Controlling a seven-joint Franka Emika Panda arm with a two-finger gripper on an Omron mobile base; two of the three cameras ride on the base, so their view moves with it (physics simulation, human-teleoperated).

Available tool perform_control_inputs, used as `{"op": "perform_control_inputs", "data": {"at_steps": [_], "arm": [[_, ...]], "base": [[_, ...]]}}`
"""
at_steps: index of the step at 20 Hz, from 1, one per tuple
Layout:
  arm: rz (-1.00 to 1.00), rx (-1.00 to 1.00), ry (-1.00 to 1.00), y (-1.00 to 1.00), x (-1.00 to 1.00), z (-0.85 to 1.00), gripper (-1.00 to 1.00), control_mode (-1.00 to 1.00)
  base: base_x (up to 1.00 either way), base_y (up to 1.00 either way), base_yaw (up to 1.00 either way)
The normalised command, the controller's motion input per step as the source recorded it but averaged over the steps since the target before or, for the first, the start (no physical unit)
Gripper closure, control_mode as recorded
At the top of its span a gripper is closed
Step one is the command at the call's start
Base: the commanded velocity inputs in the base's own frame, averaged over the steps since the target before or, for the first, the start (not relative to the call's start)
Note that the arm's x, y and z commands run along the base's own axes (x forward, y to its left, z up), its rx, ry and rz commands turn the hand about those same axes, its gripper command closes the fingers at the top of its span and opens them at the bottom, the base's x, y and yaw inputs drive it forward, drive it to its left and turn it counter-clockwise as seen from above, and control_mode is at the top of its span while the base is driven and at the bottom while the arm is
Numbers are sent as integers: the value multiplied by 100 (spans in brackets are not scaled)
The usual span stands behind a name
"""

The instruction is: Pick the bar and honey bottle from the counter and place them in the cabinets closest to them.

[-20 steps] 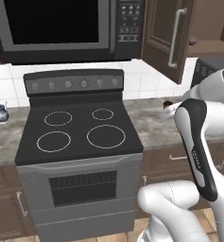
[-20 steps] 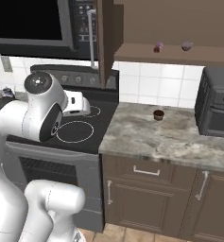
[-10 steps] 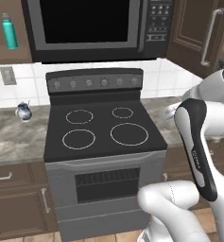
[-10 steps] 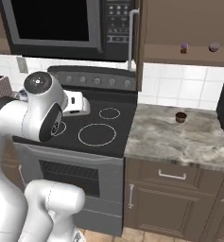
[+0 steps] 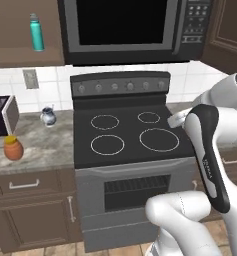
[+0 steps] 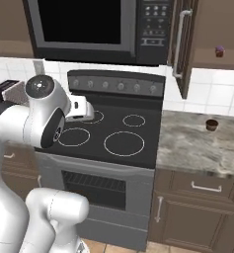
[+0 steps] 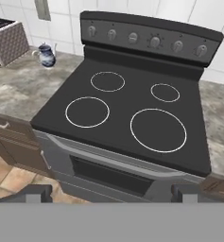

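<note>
So the squat orange-brown honey bottle with the yellow lid (image 5: 13,148) sits on the mottled grey-beige stone counter (image 5: 45,145) left of the black stove (image 5: 125,135), near the front edge, beside the toaster (image 5: 2,116). Gripper (image 7: 111,193) is spread wide with nothing in it, pointing down at the stove. I can't spot the bar on the counter anywhere. By my guess the honey bottle's trip to the dark wooden cabinet (image 5: 20,35) above is what's left.

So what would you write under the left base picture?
Honey bottle waits on the counter left of the stove, near a toaster.
</note>
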Motion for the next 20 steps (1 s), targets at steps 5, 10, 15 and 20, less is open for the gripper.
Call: {"op": "perform_control_inputs", "data": {"at_steps": [5, 10, 15, 20], "arm": [[0, 0, 0, 0, 0, 0, -100, 100], [0, 0, 0, 0, 0, 0, -100, 100], [0, 0, 0, 0, 0, 0, -100, 100], [0, 0, 0, 0, 0, 0, -100, 100]], "base": [[-3, 60, 0], [-4, 60, 0], [-3, 62, 0], [-4, 53, 0]]}}
